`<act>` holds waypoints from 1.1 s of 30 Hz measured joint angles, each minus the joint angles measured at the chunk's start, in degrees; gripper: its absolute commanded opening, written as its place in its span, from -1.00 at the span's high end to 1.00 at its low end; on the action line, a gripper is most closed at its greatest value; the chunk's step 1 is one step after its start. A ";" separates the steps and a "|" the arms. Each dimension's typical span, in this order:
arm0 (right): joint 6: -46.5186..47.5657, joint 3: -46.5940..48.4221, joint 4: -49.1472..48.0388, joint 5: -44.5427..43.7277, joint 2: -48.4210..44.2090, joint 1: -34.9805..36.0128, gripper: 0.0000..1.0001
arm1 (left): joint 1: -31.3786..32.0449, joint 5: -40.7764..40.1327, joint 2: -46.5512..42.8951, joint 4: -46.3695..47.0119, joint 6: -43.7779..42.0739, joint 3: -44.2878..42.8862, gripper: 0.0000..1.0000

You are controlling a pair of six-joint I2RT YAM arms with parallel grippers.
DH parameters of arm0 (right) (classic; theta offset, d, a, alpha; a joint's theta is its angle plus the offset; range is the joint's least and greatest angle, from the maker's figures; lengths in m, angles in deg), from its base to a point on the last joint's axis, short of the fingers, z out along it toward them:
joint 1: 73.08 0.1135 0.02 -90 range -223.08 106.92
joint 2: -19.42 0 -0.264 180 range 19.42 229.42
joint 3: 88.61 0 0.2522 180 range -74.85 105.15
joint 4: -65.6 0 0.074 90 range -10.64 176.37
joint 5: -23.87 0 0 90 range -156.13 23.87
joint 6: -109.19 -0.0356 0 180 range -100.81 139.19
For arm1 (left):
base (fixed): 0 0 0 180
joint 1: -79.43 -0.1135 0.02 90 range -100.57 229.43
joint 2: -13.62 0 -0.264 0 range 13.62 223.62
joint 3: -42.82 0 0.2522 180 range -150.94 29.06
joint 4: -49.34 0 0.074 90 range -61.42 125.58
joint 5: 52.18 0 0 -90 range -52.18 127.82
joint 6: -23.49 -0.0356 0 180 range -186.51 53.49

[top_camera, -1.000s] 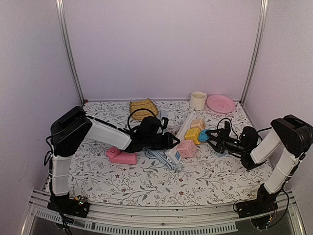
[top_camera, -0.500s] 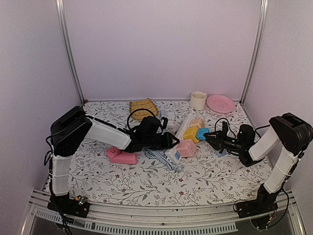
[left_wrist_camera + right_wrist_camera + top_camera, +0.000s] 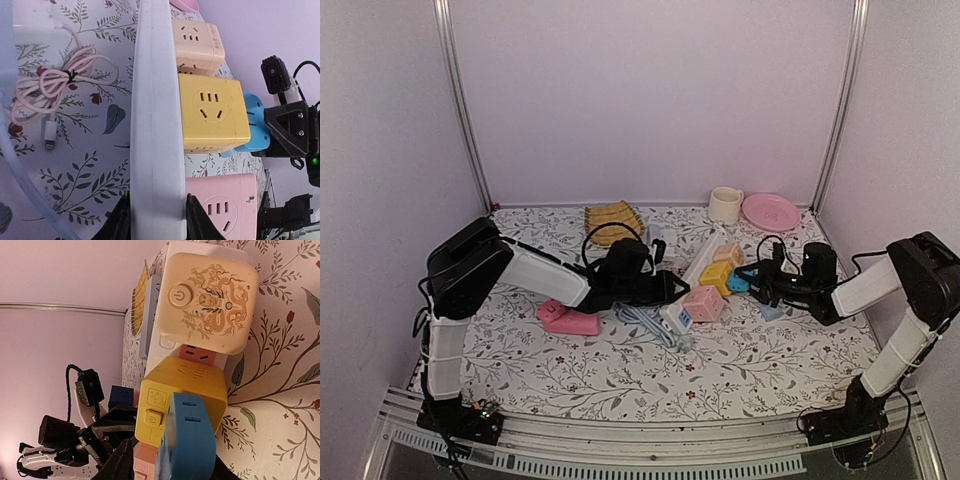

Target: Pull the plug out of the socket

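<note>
The socket is a long white power strip point(image 3: 692, 262) with beige, yellow point(image 3: 716, 273) and pink point(image 3: 702, 303) cube adapters plugged along it. My left gripper point(image 3: 667, 290) is shut across the strip's near end; in the left wrist view the strip point(image 3: 157, 125) sits between both fingers of that gripper point(image 3: 157, 227). My right gripper point(image 3: 752, 277) is closing on a blue plug point(image 3: 738, 283). In the right wrist view the blue plug point(image 3: 187, 440) lies against the yellow cube point(image 3: 175, 385). I cannot tell whether its pins are in or out.
A cream mug point(image 3: 725, 205) and a pink plate point(image 3: 770, 211) stand at the back right. A yellow woven mat point(image 3: 613, 222) lies at the back. A pink block point(image 3: 570, 319) and a grey-blue strip with cable point(image 3: 645, 325) lie near the left gripper. A coiled pink cable point(image 3: 55, 85) lies beside the strip.
My right gripper has closed further on the blue plug, right beside the yellow cube, and its wrist has turned a little. The left gripper has stayed on the strip.
</note>
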 measured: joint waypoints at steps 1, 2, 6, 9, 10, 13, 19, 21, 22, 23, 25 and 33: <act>0.26 0.37 0.42 -0.02 0.33 0.00 0.35 | 0.00 0.33 0.13 0.22 0.02 -0.04 0.95; 0.55 0.52 0.83 -0.02 0.48 0.00 0.40 | 0.00 0.52 0.26 0.50 0.07 -0.04 0.95; 0.70 0.66 2.23 -0.02 0.55 0.00 0.64 | 0.00 1.14 0.57 1.33 0.37 -0.04 0.91; 0.15 0.68 3.56 -0.02 0.15 0.00 0.80 | 0.00 1.38 0.68 1.62 0.63 -0.04 0.79; 0.13 0.70 4.31 -0.09 -0.28 0.00 0.83 | 0.02 1.51 0.70 1.75 0.72 -0.04 0.72; 0.70 0.98 7.41 -0.42 -2.05 0.00 0.89 | 0.17 2.27 0.92 2.75 1.53 0.24 0.41; 2.73 1.57 12.92 -0.72 -4.61 -0.02 0.92 | 1.53 2.69 0.96 3.32 0.59 0.90 -0.53; 3.52 2.08 14.53 -0.85 -4.59 -0.17 0.92 | 2.43 2.73 0.96 3.17 0.00 0.96 -0.67; 3.74 2.23 14.99 -0.85 -4.59 -0.24 0.92 | 2.71 2.69 0.96 2.99 -0.63 0.85 -0.71; 4.09 2.40 15.50 -0.85 -4.57 -0.24 0.92 | 2.91 2.54 0.94 2.67 -1.40 0.74 -0.73; 4.70 2.89 16.41 -0.70 -4.35 -0.39 0.92 | 2.99 2.32 0.94 1.90 -2.47 0.46 -0.74; 7.21 4.63 19.65 0.17 -4.00 -0.50 0.92 | 2.67 1.81 0.66 -2.97 -7.63 -2.10 -0.94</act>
